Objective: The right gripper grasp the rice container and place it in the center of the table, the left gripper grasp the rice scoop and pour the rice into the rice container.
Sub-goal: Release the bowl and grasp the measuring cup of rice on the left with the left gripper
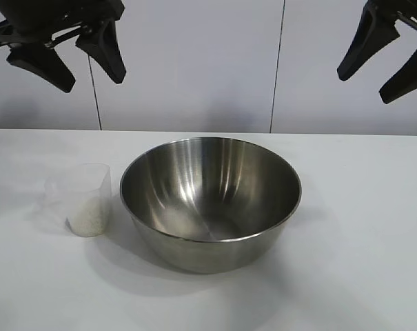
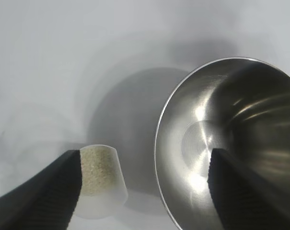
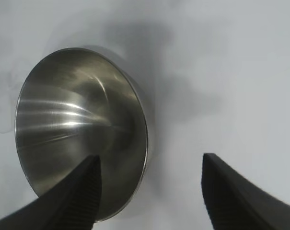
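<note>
With both the left gripper (image 1: 76, 61) and right gripper (image 1: 384, 61) hanging agape and empty above the table's (image 1: 373, 262) far edge, the rice scoop (image 1: 80, 200) stands just beside the mid-table rice container (image 1: 210, 200), so a careless grab could tip its rice (image 1: 89, 222).

- You will find no writing, label, brand, number or sign that can be read in any of the three views.
- The rice scoop (image 1: 80, 200), just beside the rice container (image 1: 210, 201), shows you no readable measuring marks on its clear wall.
- The rice container's steel carries no stamp or logo that you can make out, inside or on its outer wall.
- The bare bench (image 1: 360, 227) around the rice container bears no print or marking.
</note>
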